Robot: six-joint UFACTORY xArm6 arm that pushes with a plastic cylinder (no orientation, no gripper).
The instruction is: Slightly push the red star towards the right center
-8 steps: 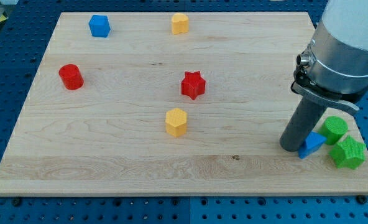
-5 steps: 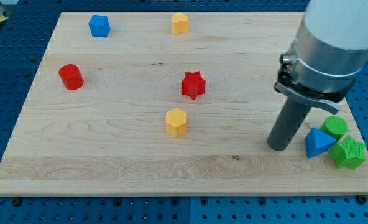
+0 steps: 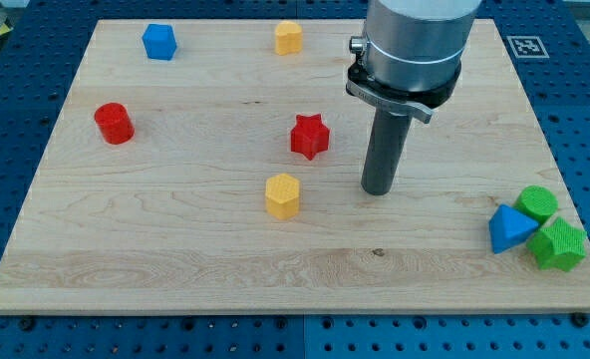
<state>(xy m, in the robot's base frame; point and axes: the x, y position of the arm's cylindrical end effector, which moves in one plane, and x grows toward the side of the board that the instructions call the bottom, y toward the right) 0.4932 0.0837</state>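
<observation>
The red star [image 3: 310, 137] sits near the middle of the table [image 3: 175, 239], and my tip [image 3: 378, 189] stands just to its right and slightly lower, apart from it. The tool is a plain rod with nothing to spread or pinch. A yellow hexagonal block [image 3: 283, 195] lies below the star, left of my tip.
</observation>
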